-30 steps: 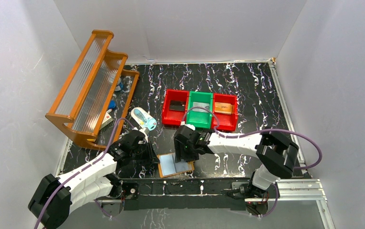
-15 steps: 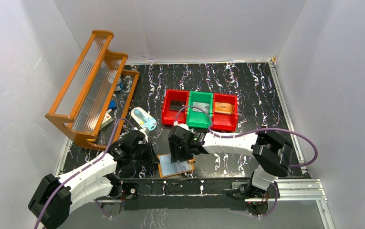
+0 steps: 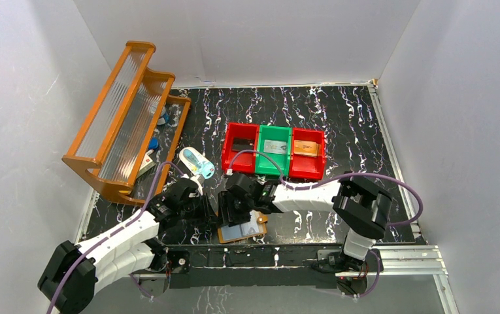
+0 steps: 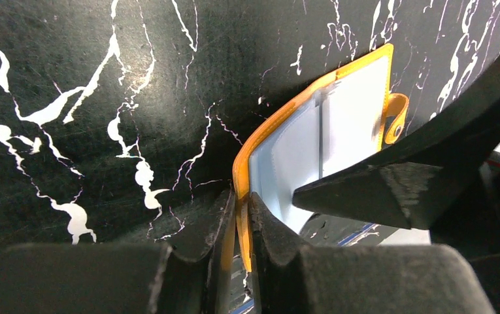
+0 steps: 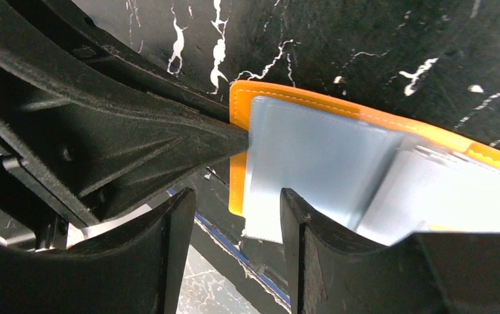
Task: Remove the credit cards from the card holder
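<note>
The orange card holder (image 3: 257, 226) lies flat near the table's front edge, window up, with a pale blue-grey credit card (image 3: 239, 231) in it. My left gripper (image 3: 214, 214) is shut on the holder's left edge, and the left wrist view shows the orange rim (image 4: 242, 196) pinched between the jaws. My right gripper (image 3: 229, 216) is open over the same end of the holder. In the right wrist view the card's corner (image 5: 263, 216) sticks out past the orange rim (image 5: 236, 163) between the right gripper (image 5: 237, 252) jaws. Any cards beneath are hidden.
Two red bins (image 3: 240, 145) (image 3: 307, 152) and a green bin (image 3: 274, 148) stand in a row behind the grippers. A wooden rack (image 3: 126, 121) leans at the left with a pale blue-and-white oval item (image 3: 196, 161) beside it. The front rail (image 3: 266, 256) runs just below the holder.
My right gripper has moved left across the holder toward the left gripper. The holder has shifted slightly under it. The left gripper stays shut on the holder's edge.
</note>
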Tool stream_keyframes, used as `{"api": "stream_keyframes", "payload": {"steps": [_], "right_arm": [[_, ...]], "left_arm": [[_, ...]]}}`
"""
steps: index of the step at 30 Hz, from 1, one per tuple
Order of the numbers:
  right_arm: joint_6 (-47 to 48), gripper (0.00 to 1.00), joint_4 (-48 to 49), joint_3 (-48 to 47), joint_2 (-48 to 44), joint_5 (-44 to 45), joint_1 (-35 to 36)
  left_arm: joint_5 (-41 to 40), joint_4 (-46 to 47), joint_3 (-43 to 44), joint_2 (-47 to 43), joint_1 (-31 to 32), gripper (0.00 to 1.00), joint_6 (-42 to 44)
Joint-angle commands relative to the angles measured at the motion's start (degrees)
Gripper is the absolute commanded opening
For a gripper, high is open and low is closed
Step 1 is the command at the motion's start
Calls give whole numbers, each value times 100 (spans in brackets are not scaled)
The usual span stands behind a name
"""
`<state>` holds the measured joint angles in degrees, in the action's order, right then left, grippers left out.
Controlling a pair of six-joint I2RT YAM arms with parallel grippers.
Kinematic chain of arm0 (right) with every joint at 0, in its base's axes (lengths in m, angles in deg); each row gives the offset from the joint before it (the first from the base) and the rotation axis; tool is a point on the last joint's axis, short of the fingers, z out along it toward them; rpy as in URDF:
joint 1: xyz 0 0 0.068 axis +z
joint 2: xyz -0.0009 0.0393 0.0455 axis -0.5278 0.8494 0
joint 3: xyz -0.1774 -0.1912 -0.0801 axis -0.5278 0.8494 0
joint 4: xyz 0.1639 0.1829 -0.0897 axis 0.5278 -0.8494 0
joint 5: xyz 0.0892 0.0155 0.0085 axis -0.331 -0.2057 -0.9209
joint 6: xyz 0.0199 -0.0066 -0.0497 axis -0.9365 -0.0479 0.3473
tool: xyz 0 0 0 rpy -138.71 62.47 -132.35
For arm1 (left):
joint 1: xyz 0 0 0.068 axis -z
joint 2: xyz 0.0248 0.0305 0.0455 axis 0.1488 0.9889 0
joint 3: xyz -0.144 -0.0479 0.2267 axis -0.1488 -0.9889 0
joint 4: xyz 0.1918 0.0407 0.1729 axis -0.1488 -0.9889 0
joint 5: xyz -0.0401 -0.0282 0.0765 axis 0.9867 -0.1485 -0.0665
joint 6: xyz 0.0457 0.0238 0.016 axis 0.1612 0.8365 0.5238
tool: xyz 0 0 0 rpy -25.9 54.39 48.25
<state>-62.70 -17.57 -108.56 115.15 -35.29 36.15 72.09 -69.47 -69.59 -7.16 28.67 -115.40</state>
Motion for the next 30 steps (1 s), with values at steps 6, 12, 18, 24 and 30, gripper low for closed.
{"api": "stream_keyframes", "payload": {"steps": [6,12,18,24,30], "right_arm": [[-104,60,609,134,-180,-321,20],[-48,60,180,302,-902,459,15],[-251,57,-516,720,-1444,1492,-51],[-302,58,-857,800,-1369,1509,-104],[-311,60,-1214,606,-1033,1664,-106]], "left_arm": [[-100,-217,-14,-301,13,18,-92],[-276,-535,176,-464,14,27,-101],[-573,-962,590,-739,16,37,-109],[-290,-831,841,-935,11,45,-31],[698,-85,888,-607,14,50,235]]}}
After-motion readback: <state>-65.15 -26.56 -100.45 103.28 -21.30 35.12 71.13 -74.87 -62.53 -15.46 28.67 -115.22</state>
